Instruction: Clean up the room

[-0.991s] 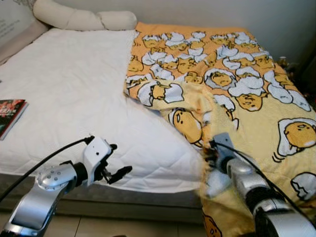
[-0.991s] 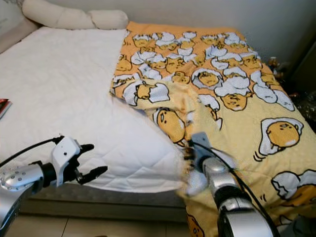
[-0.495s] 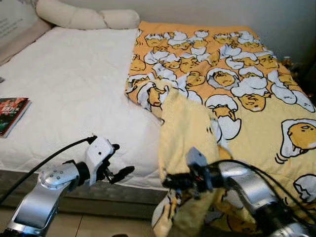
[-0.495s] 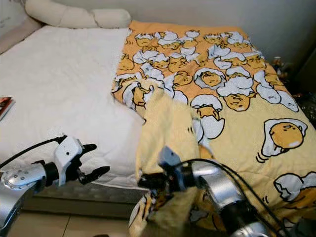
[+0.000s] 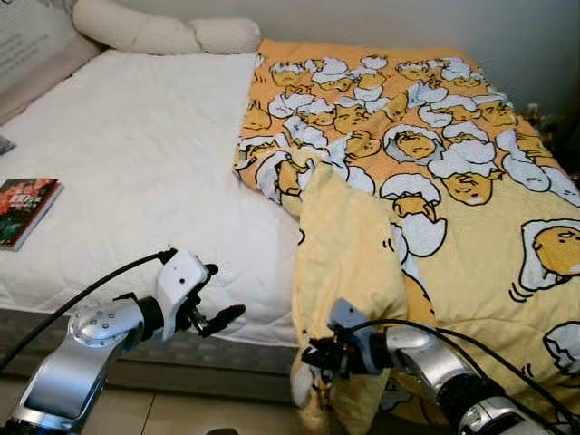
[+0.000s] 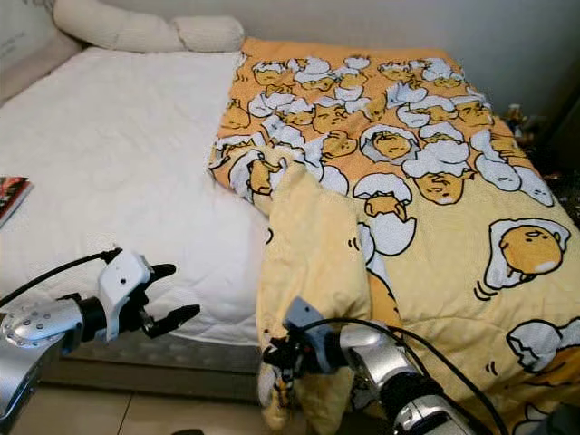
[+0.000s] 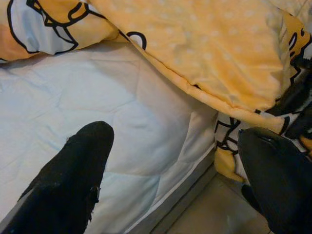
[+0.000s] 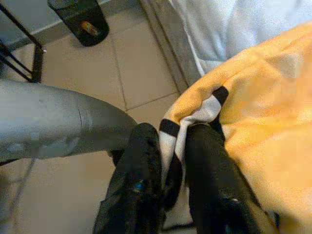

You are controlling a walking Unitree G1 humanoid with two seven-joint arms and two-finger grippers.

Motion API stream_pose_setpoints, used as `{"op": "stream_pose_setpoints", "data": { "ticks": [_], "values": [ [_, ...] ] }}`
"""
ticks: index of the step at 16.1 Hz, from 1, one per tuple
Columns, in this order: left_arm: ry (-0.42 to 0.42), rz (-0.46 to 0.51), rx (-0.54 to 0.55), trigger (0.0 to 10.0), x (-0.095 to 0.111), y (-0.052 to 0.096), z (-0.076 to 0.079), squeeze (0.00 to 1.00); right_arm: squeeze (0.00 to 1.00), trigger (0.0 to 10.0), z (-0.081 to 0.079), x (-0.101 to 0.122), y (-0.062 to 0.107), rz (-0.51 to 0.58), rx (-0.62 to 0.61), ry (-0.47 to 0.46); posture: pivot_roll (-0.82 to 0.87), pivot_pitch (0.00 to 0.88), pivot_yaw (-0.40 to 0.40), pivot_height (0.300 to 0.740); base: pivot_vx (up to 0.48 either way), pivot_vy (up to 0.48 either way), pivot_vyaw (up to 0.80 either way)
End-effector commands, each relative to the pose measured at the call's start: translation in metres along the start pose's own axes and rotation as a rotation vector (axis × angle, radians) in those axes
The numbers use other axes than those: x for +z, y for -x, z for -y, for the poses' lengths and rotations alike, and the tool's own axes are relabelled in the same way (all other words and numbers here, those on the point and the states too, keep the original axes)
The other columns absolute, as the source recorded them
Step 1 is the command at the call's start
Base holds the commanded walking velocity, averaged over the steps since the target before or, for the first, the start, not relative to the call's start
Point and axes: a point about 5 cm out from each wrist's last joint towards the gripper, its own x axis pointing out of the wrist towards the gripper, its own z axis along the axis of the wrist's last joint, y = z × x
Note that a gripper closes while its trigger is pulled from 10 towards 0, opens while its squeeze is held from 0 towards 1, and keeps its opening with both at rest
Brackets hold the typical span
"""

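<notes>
Blanket (image 5: 362, 245) corner is pinched in your right gripper (image 8: 173, 146); your left gripper (image 5: 217, 308), spread wide and empty, sits beside it.

On the one bed (image 5: 136, 181) there is one yellow cartoon-egg blanket (image 5: 435, 181), one book (image 5: 25, 208) near its left edge, and one cream bolster pillow (image 5: 163, 34) at its head.

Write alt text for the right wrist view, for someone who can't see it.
The right gripper pinches the edge of a yellow cartoon-egg print blanket between its two black fingers, above a beige tiled floor. A silver leg of the robot's base crosses below, and a white quilted mattress lies behind the blanket.
</notes>
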Motion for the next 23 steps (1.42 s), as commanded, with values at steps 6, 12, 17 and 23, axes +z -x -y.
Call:
{"op": "stream_pose_setpoints", "data": {
  "ticks": [6,12,17,23],
  "values": [
    [0.03,0.054,0.099,10.0,0.003,-0.004,-0.002,0.97,1.0,10.0,0.019,0.066,0.046,0.476,-0.126,0.028,0.11,0.0,0.039,0.74,0.0,0.0,0.0],
    [0.08,0.16,0.297,10.0,0.015,-0.01,-0.012,0.96,1.0,10.0,0.034,0.105,0.071,0.634,-0.664,-0.087,0.11,0.0,0.017,0.74,0.0,0.0,0.0],
    [0.096,0.181,0.454,10.0,0.019,-0.013,-0.022,0.96,1.0,10.0,0.031,0.087,0.063,0.579,-1.035,-0.25,0.11,0.0,0.009,0.74,0.0,0.401,-0.1],
    [0.094,0.178,0.481,10.0,0.02,-0.014,-0.026,0.96,1.0,10.0,0.03,0.085,0.061,0.511,-1.076,-0.216,0.1,0.0,0.01,0.74,0.0,0.459,-0.18]
  ]
}}
